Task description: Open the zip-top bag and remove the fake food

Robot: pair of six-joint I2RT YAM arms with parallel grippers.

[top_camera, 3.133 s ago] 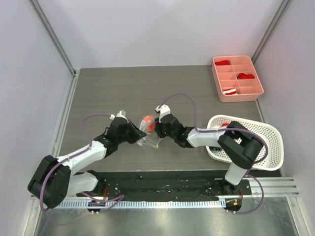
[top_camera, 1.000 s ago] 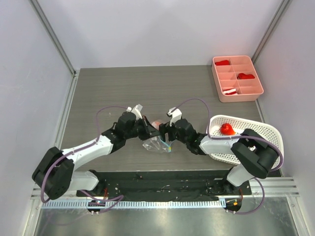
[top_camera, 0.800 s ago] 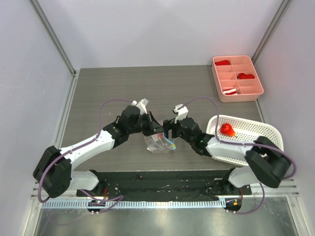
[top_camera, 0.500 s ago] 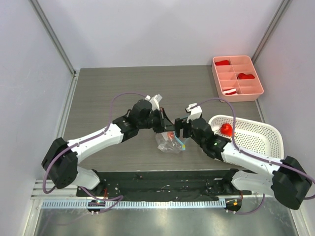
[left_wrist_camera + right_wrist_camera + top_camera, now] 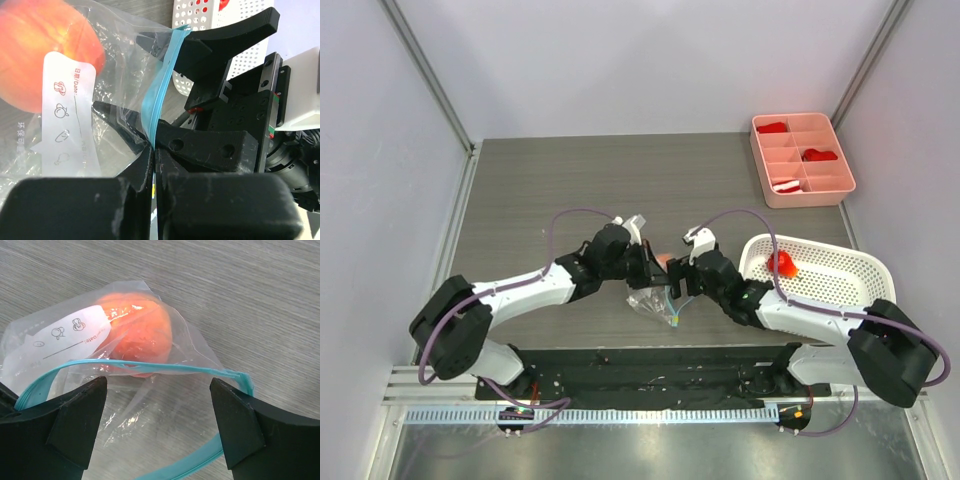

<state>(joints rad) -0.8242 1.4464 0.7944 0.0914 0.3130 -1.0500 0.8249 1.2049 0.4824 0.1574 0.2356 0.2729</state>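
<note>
My left pincer (image 5: 154, 150) is clamped tight on the teal zip strip (image 5: 161, 80), holding one lip of the zip-top bag (image 5: 655, 302) up above the surface. My right pincer (image 5: 157, 425) stands spread wide with nothing in it, poised right at the bag's mouth, where the strip bows into an open loop.

Compared with three seconds back, the two arms have carried the bag a little toward the right edge. The right arm has also swung off most of the white basket (image 5: 845, 285), so the red piece (image 5: 780, 264) lying in it is now in plain view. I take that piece as out.

The peach (image 5: 136, 332) is inside the plastic, behind the label, and I can make out no other piece there. With the mouth open, I judge the peach is next to come out.
</note>
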